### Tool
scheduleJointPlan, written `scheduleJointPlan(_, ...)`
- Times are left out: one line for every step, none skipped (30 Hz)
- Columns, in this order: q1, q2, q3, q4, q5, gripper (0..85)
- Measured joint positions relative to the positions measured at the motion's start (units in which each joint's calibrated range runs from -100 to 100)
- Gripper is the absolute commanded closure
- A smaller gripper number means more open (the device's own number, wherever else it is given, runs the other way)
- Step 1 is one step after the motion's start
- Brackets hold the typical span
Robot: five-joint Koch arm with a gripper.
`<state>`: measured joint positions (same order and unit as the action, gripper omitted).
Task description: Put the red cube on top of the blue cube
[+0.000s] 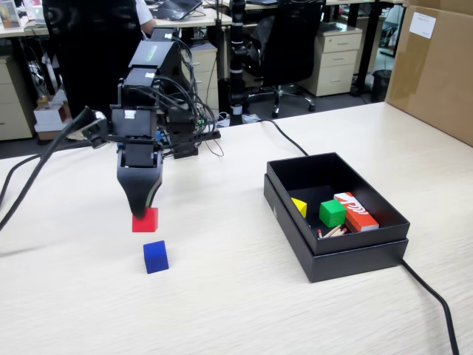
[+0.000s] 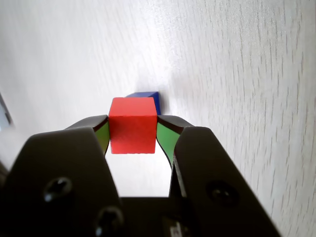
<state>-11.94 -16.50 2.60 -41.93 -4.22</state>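
End effector point(image 2: 132, 136) clamped on the red cube point(image 2: 132, 124), held off the surface point(image 1: 236, 296); I read the blue cube point(image 1: 155, 257) just below, slightly toward the fixed camera.

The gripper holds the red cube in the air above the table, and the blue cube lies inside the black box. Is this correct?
Not quite. The gripper does hold the red cube in the air, but the blue cube stands on the table, outside the black box, as the fixed view shows.
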Motion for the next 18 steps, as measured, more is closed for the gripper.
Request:
scheduleJointPlan(0.05,0.78,0.0,0.0,0.0,81.9)
scheduleJointPlan(0.05,0.78,0.0,0.0,0.0,81.9)
scheduleJointPlan(0.2,1.81,0.0,0.15,0.0,81.9)
scheduleJointPlan(0.2,1.81,0.0,0.15,0.0,81.9)
scheduleJointPlan(0.34,2.2,0.0,0.46,0.0,81.9)
scheduleJointPlan(0.39,2.46,0.0,0.7,0.0,81.9)
scheduleJointPlan(0.44,2.72,0.0,1.01,0.0,81.9)
scheduleJointPlan(0.54,2.85,0.0,1.39,0.0,81.9)
scheduleJointPlan(0.68,2.85,0.0,1.78,0.0,81.9)
scheduleJointPlan(0.88,2.85,0.0,2.4,0.2,81.9)
scheduleJointPlan(0.98,2.85,0.0,2.71,0.39,81.9)
scheduleJointPlan(1.27,2.85,0.0,3.1,0.73,81.9)
scheduleJointPlan(1.42,2.85,0.0,3.1,0.88,81.9)
scheduleJointPlan(1.56,2.85,0.0,3.1,0.98,81.9)
scheduleJointPlan(1.61,2.85,0.0,3.1,0.98,81.9)
scheduleJointPlan(1.66,2.85,0.0,3.1,0.98,81.9)
scheduleJointPlan(1.9,3.37,0.0,3.33,1.03,81.9)
scheduleJointPlan(1.95,3.62,0.0,3.33,1.07,81.9)
